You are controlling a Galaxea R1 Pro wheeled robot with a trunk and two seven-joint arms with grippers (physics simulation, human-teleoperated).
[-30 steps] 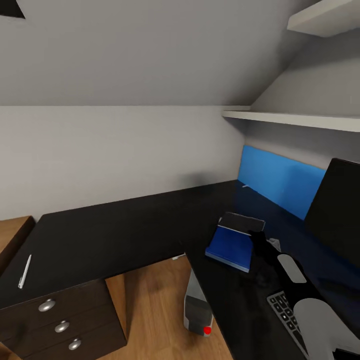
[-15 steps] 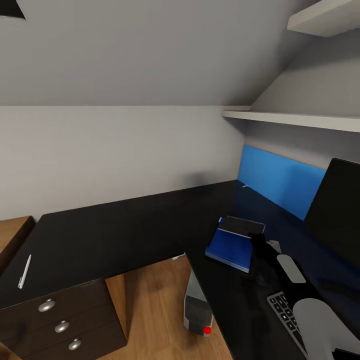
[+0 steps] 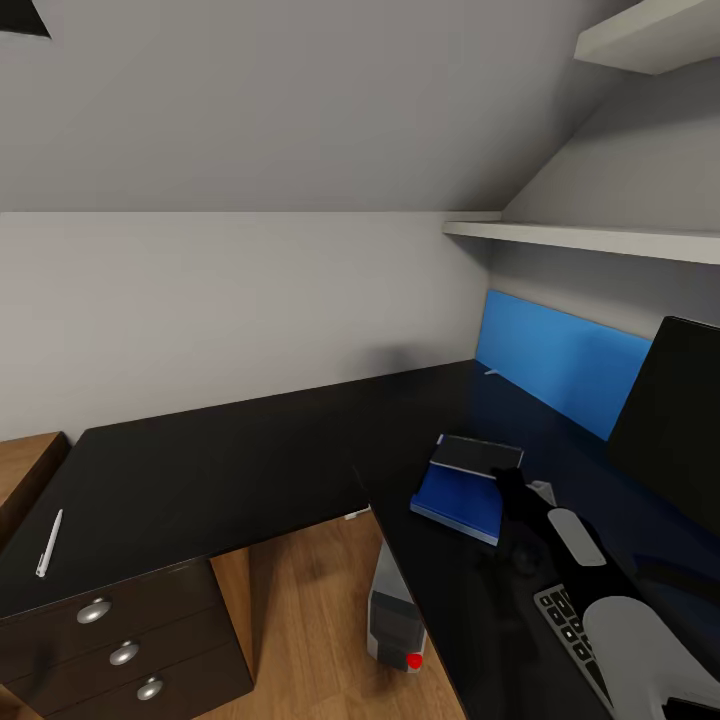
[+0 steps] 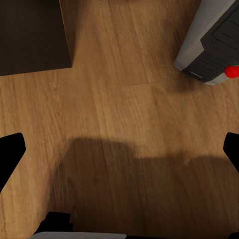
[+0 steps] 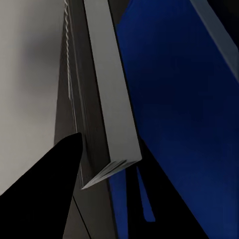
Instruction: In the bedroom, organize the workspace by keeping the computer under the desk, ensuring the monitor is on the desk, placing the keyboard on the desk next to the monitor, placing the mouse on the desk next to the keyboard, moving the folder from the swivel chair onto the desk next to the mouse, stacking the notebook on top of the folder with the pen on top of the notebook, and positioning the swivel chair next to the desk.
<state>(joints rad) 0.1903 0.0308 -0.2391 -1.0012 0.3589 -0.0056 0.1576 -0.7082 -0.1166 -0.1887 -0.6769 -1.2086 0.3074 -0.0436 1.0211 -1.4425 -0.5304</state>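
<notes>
Across the lower right of the head view, the right arm reaches out over the black desk (image 3: 230, 460), and its dark gripper (image 3: 508, 484) sits right at the near edge of the notebook (image 3: 477, 453). That notebook, a thin dark grey slab, lies on the far end of the blue folder (image 3: 460, 500), so the stack rests on the desk's right wing, in front of the blue wall panel (image 3: 560, 358). From the right wrist view the notebook (image 5: 102, 99) shows edge-on with its pale page block, the folder (image 5: 174, 124) blue beside it, and one black finger (image 5: 47, 194) lies against the notebook's side; the other finger shows on the notebook's other side, but I cannot tell whether the jaws are clamped on it. At the lower right edge of the head view part of the keyboard (image 3: 570, 625) peeks out beside the arm, and the monitor (image 3: 672, 410) stands dark at the right edge. Far off at the lower left, the white pen (image 3: 49, 542) lies on the desk above the drawer unit (image 3: 125, 650). The computer (image 3: 395, 620) stands on the wood floor (image 3: 300, 620) under the desk, its red light showing. The left gripper (image 4: 119, 154) hangs with fingers spread wide above the floor, with the computer (image 4: 211, 42) near.
</notes>
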